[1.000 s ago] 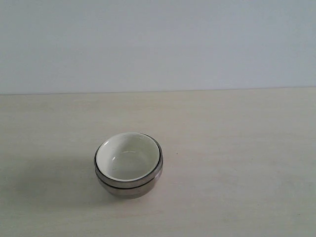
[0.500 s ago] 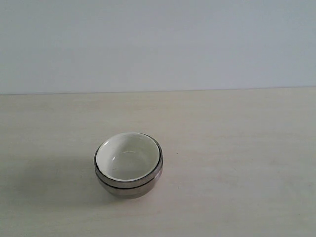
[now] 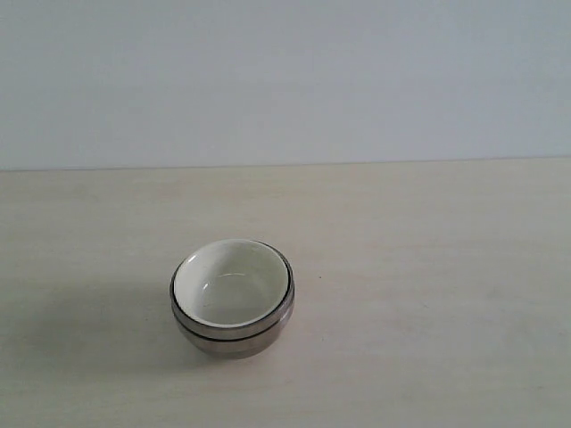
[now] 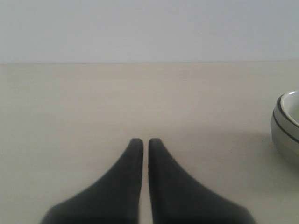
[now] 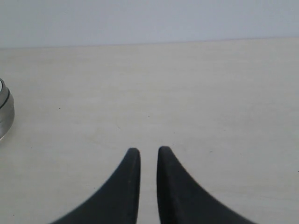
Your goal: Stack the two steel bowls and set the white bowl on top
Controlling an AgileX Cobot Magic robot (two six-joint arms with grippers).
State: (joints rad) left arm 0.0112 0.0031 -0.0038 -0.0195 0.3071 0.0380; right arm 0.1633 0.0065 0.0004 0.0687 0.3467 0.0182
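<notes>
**A:** What did the exterior view show?

**B:** It showed a pale surface (image 3: 428, 294) with a single stack on it, left of middle and toward the near edge. The two steel bowls (image 3: 234, 337) sat nested. The white bowl (image 3: 230, 285) sat inside the upper one, its rim just above theirs. No arm was in sight in that view.

**A:** So what did the step call for?

**B:** The stacking looked finished, so the job was to leave it alone. That meant holding both arms back and making no sweep toward the stack. It was also worth checking that the white bowl sat level and was not cocked on a rim. It looked close to level, seated a touch toward the left side.

**A:** And the left wrist view?

**B:** The left pincer (image 4: 145, 141) was together and gripped nothing, well above bare surface. The stack showed only as a slice at the picture's edge: the steel bowls (image 4: 282, 140) with the white bowl (image 4: 293, 105) inside. It lay well apart from the fingertips and off to one side.

**A:** The right wrist view?

**B:** The right pincer (image 5: 148, 150) was all but together, with a thin slit between its fingers and nothing in it. Only a sliver of the steel bowls (image 5: 4, 112) showed at the edge, well apart from the pincer. The white bowl was not visible there.
</notes>
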